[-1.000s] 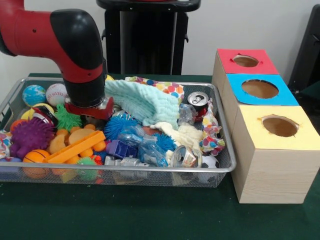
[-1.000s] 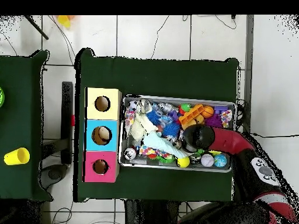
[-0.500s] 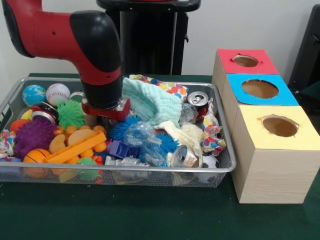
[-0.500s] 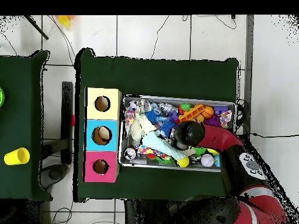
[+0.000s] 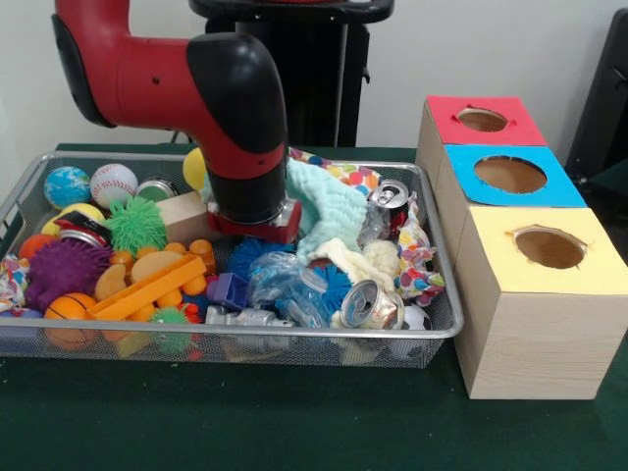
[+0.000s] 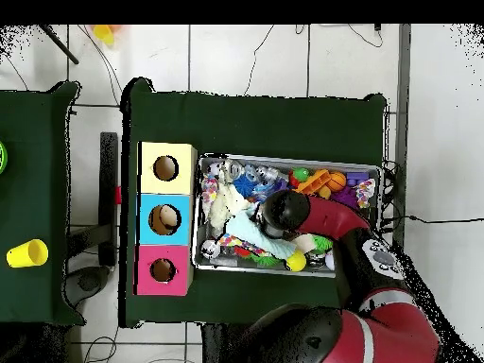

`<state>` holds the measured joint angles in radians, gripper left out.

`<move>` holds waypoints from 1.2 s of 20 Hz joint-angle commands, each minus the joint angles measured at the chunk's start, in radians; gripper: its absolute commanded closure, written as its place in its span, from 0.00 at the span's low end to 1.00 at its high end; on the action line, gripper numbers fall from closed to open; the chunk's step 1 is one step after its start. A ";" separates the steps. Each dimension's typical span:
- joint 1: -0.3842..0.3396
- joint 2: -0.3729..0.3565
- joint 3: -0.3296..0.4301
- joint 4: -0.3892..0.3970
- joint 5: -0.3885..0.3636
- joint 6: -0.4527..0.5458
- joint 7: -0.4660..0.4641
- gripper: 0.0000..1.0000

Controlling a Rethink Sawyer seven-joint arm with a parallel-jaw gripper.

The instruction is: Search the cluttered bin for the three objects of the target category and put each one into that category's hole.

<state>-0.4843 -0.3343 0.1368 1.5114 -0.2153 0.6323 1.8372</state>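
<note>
We see the arm [image 5: 240, 118] low over the middle of the bin [image 5: 432, 324], its pincer hidden, so we cannot tell its grip; toys, cans and cloths fill the bin; we judge sorting barely begun, though hole contents stay unclear.

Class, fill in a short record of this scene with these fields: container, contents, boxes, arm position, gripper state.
container: wire bin on a green table
contents: balls, spiky toys, crushed cans, a mint cloth, a wooden block
boxes: red box, blue box and yellow box beside the bin, each with a round hole
arm position: arm lowered into the bin's middle, beside the cloth
gripper state: hidden by the arm's end
</note>
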 commanded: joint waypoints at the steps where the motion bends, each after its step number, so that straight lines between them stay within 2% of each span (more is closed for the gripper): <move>1: 0.041 0.027 0.035 -0.050 0.114 -0.090 0.251 0.00; 11: 0.086 0.017 0.007 -0.034 0.193 -0.109 0.257 0.00; 16: 0.085 -0.004 -0.022 -0.011 0.191 -0.111 0.228 0.00; 24: 0.011 -0.125 -0.037 0.155 0.154 -0.128 0.145 0.00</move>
<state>-0.4283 -0.3734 0.0727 1.5499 -0.0940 0.6001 1.8372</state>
